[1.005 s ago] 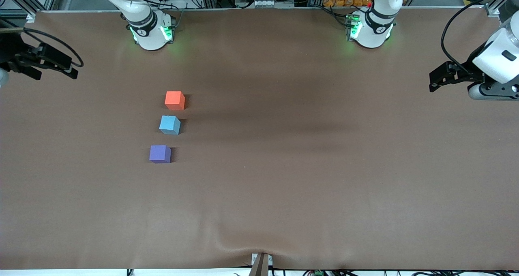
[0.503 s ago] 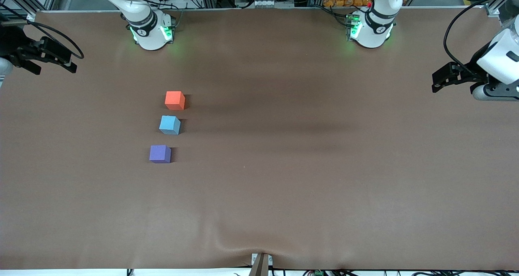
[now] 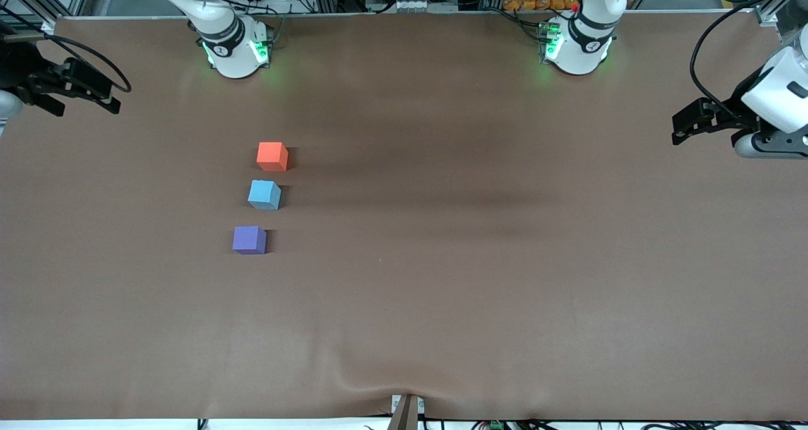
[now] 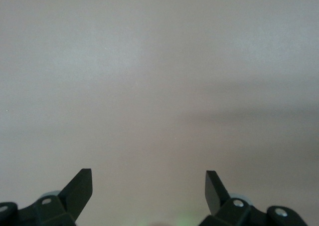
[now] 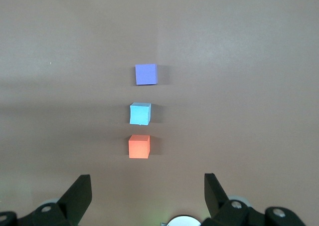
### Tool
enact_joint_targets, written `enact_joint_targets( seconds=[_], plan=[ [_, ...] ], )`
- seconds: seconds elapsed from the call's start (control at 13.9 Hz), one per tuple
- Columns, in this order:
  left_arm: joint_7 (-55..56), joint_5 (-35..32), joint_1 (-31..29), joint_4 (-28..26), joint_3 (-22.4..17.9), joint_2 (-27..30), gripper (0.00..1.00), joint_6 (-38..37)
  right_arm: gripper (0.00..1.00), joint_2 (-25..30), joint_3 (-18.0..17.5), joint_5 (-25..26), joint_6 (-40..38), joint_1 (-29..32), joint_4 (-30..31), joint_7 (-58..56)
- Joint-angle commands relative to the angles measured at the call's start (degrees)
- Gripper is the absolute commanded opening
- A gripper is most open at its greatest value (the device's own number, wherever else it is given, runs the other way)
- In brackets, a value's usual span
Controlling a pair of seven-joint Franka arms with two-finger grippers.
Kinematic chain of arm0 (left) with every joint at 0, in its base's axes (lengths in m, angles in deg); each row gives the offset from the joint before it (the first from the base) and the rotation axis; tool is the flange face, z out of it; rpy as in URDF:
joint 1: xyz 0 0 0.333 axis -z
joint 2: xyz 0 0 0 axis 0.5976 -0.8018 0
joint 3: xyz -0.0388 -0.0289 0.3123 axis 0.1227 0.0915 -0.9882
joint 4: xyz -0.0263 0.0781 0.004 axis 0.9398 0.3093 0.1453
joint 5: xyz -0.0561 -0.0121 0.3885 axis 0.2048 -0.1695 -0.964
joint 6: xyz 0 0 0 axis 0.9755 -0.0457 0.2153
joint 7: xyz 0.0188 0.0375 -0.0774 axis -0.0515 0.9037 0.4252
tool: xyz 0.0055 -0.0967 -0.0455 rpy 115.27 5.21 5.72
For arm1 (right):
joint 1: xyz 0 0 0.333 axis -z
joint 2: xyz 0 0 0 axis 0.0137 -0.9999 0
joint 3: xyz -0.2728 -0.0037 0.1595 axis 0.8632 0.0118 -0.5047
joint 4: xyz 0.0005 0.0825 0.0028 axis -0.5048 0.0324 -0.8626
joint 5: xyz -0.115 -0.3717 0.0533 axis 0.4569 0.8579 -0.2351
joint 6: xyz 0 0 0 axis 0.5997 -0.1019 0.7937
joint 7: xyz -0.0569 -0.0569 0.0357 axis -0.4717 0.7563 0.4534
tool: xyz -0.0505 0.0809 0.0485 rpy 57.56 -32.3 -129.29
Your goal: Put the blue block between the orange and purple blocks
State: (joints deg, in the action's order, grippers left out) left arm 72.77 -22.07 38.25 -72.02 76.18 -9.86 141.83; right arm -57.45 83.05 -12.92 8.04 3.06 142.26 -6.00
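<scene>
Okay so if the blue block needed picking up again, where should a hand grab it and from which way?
Come straight down from above and pinch the blue block across the two side faces that point toward the table's ends. The orange block and purple block sit close beside its other two faces, leaving those less room. It lies slightly turned, so rotate the fingers to match, probably with the right hand.

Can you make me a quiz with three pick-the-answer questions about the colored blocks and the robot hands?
1. Where is the blue block?
A. between the orange block and purple block
B. on top of the purple one
C. in a gripper

2. How many blocks are on the table?
A. two
B. three
C. five

3. What is the right gripper doing?
A. squeezing a block
B. open, holding nothing
C. pressing on the table

Answers: 1 A, the row runs orange, blue, purple, with gaps. 2 B, three cubes show. 3 B, its fingers are spread; the left gripper too.
</scene>
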Motion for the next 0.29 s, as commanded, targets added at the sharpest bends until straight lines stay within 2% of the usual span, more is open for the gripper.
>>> enact_joint_targets(
  seconds=[0.0,0.22],
  plan=[
    [0.7,0.7,-0.2,1.4,0.0,-0.6,1.0,-1.2,1.0,1.6,0.0,1.0,0.0,-0.2,1.6,-1.1],
    [0.8,0.7,-0.1,1.3,0.0,-0.6,1.0,-1.2,1.0,1.6,0.0,4.6,-1.2,-0.1,1.6,-4.2]
  ],
)
